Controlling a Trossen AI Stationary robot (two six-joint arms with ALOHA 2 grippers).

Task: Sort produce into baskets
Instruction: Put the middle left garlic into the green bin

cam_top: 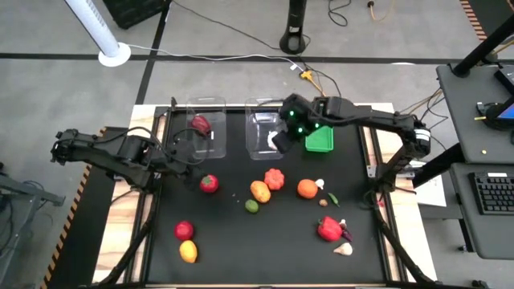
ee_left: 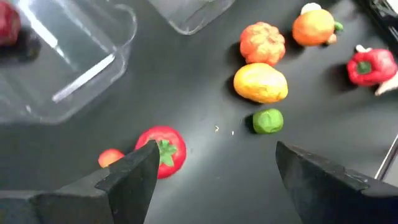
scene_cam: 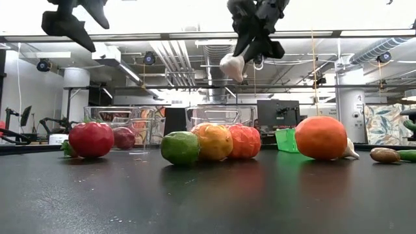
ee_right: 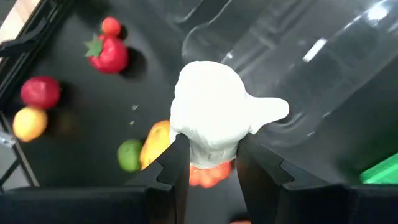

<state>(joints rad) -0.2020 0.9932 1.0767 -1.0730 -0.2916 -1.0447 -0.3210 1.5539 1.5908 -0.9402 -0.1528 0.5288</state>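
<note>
Your right pincer (ee_right: 211, 165) is clamped on the white garlic (ee_right: 217, 115), high over the near edge of the right clear tub (cam_top: 263, 132). If you let go too soon, it could hit the rim and bounce onto the table (cam_top: 241, 241). Your left pincer (ee_left: 214, 180) waits with fingers apart, near the red tomato (ee_left: 163, 149).

Black table (cam_top: 241, 241) — scattered toy produce (cam_top: 265, 189), two clear tubs (cam_top: 205, 128), green basket (cam_top: 320, 140).
</note>
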